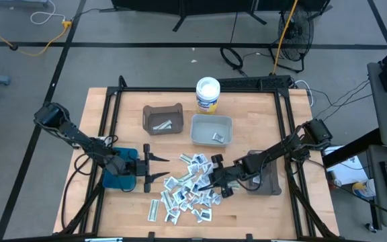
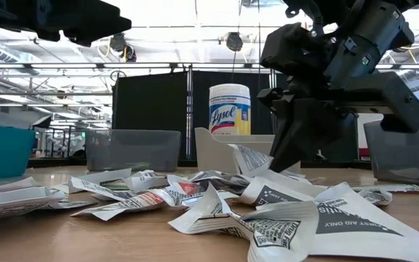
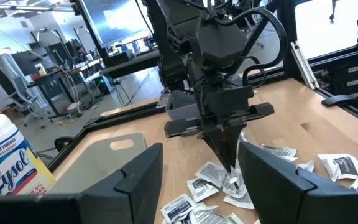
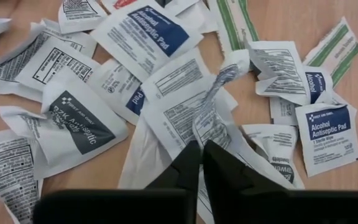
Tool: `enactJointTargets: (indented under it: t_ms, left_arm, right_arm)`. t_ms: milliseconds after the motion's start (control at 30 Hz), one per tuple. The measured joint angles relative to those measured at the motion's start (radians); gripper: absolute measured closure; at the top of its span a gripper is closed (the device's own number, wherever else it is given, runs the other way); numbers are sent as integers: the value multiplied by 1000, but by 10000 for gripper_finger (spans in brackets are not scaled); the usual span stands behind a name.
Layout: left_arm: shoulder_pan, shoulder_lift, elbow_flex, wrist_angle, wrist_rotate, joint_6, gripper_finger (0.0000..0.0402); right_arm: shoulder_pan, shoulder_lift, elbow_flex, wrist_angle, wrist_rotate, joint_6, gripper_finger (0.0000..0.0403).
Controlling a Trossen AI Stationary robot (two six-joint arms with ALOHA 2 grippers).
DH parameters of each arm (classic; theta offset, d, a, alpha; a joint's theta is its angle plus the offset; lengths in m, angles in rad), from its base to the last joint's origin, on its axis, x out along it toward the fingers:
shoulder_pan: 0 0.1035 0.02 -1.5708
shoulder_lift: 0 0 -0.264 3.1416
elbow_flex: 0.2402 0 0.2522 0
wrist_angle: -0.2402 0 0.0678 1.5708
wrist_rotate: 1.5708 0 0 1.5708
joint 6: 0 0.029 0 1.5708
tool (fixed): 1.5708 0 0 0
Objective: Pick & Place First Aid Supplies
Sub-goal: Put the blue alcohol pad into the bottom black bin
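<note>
**Right gripper pinches a packet out of the heap**

Wooden table (image 1: 113, 215) inside a black frame, cables on the floor around it, holds everything: a brown bin (image 1: 163, 118) just left of centre with a few items inside, a grey bin (image 1: 211, 130) just right of it with one or two, and a white tub (image 1: 207, 94) beyond them. First aid packets (image 1: 190, 188) lie in a loose overlapping heap at the near middle.

The right gripper (image 4: 201, 158) is down in the right side of that heap, fingers clenched together. In its wrist view the fingertips meet on a crumpled white packet (image 4: 207, 115) whose far end curls upward, so it appears to be grasping that one, though neighbours overlap it closely. The left gripper (image 1: 154, 168) waits left of the heap beside a teal bin (image 1: 116, 176), fingers spread and empty.

To do this step well, I would lift straight up slowly and check that only one packet rises, since the sheets beneath could cling or drag. A thin, slippery wrapper held by an edge may slide out, so keep the pinch firm and avoid swinging. Carry it high enough to clear a bin's wall before releasing over the inside.
</note>
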Motion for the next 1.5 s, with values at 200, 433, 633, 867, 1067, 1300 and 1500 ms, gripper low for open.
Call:
enactJointTargets:
  t_ms: [200, 433, 633, 867, 1067, 1300, 1500]
  left_arm:
    - [0, 0, 0, 0, 0, -3, 188]
    - [0, 0, 0, -12, 0, -10, 188]
    - [0, 0, 0, -14, 0, -11, 188]
    - [0, 0, 0, -14, 0, -14, 188]
    - [0, 0, 0, -16, 0, -28, 188]
    - [0, 0, 0, -16, 0, -35, 188]
    - [0, 0, 0, -17, 0, -37, 188]
  right_arm:
    - [0, 0, 0, 0, 0, 7, 398]
    - [2, -19, 0, 0, 0, 2, 400]
    - [2, -85, 0, -17, 3, -16, 401]
    - [23, -191, 0, -116, 54, -12, 402]
    - [66, -286, -1, -251, 150, 40, 402]
    - [134, -396, 0, -486, 245, 198, 402]
    - [197, -487, 0, -734, 266, 452, 402]
